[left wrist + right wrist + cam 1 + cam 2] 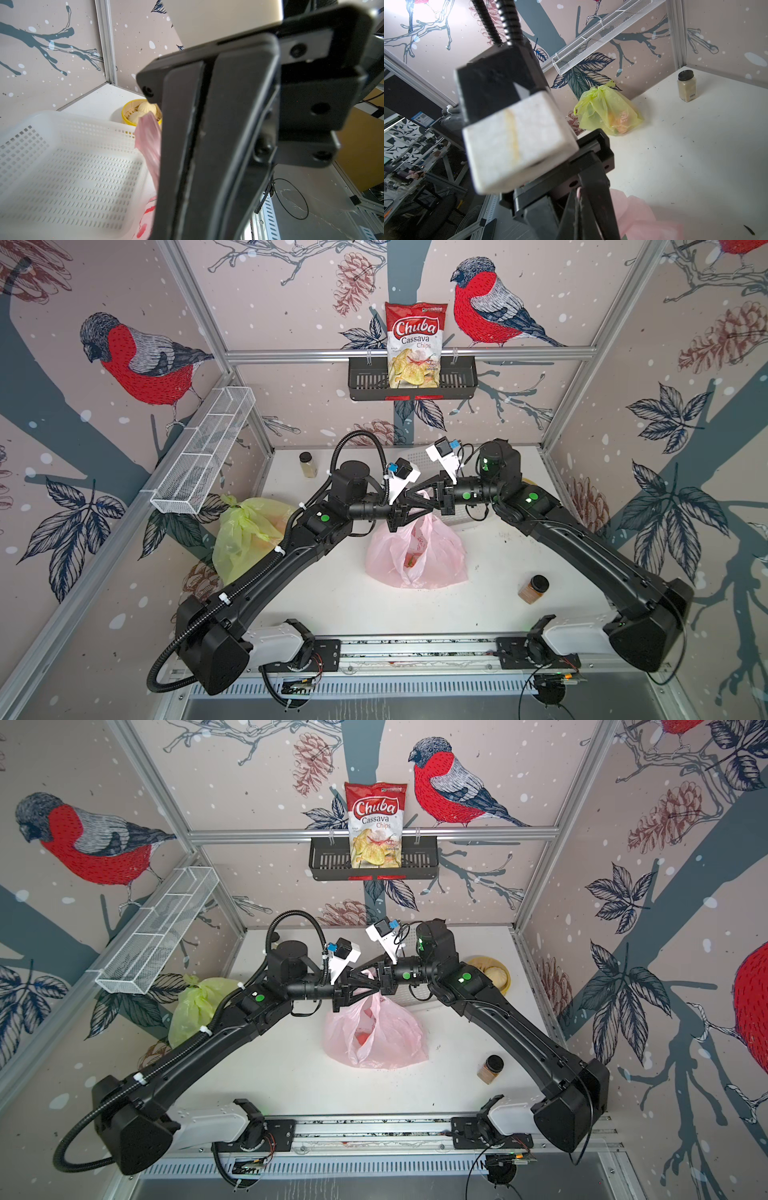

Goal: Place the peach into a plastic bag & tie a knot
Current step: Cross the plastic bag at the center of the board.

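Thin pink translucent plastic bag (432, 560) mid-frame on white counter (332, 597), orange-red peach (411, 562) inside, mouth not yet knotted. Right gripper (579, 194) clamped on a pink handle strip. Left gripper (208, 87) jaws nearly together, looks pinched on another strip. Tips crossed just above bag. Best: hold strips taut, loop slowly, avoid tipping peach out. White perforated plastic basket (62, 166) close behind. Knotted yellow-green bag (245, 539) at left, brown jar (534, 589) lower right. Open room toward frame bottom.

glossy thin plastic bag (432, 556), perforated plastic basket (62, 166), matt white table (332, 597).
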Robot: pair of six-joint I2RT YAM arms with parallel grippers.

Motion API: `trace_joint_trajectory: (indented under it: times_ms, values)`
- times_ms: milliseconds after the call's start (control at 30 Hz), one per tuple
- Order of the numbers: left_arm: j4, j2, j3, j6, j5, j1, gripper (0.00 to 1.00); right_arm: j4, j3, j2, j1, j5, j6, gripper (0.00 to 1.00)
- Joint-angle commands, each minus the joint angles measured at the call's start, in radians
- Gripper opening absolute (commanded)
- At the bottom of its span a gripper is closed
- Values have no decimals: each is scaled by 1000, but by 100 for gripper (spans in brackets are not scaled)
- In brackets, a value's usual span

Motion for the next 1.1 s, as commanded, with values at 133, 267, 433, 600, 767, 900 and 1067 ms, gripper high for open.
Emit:
trace_joint_trajectory:
  times_ms: [133,267,433,600,767,900,1067]
  values:
    - [158,-18,-36,-34,-5,-7,0,9,-2,-3,-1,13,8,10]
    - [163,-25,-53,-30,-1,-7,0,-54,11,-52,-35,106,-4,52]
    - [140,-25,-52,-13,2,-7,0,-100,-2,-162,-118,262,24,71]
    - [133,-21,-46,-8,5,-7,0,-125,-28,-178,-163,348,104,77]
    - [117,-12,-29,1,5,-7,0,-58,-75,-141,-108,298,164,77]
    - [115,-6,-27,0,11,-7,0,-42,-76,-121,-64,306,168,77]
    - [106,-5,-27,1,11,-7,0,-32,-75,-120,-63,297,172,66]
